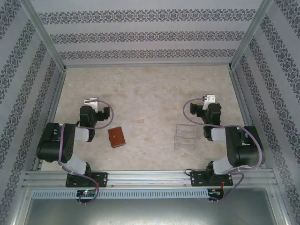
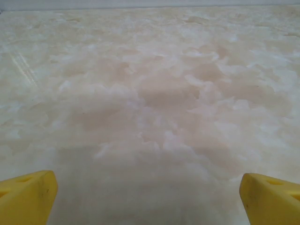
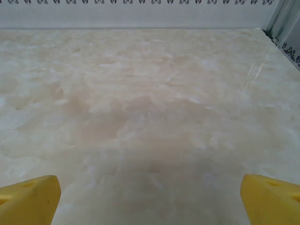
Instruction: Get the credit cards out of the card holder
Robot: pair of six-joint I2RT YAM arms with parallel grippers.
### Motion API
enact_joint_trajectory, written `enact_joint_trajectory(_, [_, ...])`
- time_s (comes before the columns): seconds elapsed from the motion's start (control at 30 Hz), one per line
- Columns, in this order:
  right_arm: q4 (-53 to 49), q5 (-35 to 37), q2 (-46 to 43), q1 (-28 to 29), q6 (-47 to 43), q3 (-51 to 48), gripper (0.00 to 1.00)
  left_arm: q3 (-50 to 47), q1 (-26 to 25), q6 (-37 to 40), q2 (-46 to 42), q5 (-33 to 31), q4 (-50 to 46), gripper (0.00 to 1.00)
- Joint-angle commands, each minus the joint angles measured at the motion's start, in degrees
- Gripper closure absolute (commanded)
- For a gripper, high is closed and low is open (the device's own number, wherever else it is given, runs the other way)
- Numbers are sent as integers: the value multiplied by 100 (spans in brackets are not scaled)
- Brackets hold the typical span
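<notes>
The card holder (image 1: pixel 116 138), a small reddish-brown leather wallet, lies folded shut on the marble table just right of the left arm. The credit cards are hidden inside it. My left gripper (image 1: pixel 91 101) sits folded back over the table's left side, behind and left of the card holder. Its yellow fingertips (image 2: pixel 28 197) stand wide apart over bare tabletop, so it is open and empty. My right gripper (image 1: pixel 210 99) rests on the right side, its yellow fingertips (image 3: pixel 30 199) equally spread with nothing between them.
A clear plastic slotted tray (image 1: pixel 184 137) stands just left of the right arm. Patterned walls and metal posts fence the table (image 1: pixel 150 93) on three sides. An aluminium rail (image 1: pixel 150 178) with both arm bases runs along the near edge.
</notes>
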Motion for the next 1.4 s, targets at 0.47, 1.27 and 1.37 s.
enact_joint_trajectory(0.47, [233, -146, 33, 8, -27, 80, 2, 61, 32, 95, 62, 127, 350, 0])
enact_joint_trajectory(1.27, [-1964, 109, -616, 109, 40, 926, 2, 159, -7, -123, -902, -659, -635, 0])
enact_joint_trajectory(1.37, [-2580, 92, -825, 147, 110, 1146, 2, 369, -67, -208, -1262, -849, -1351, 0])
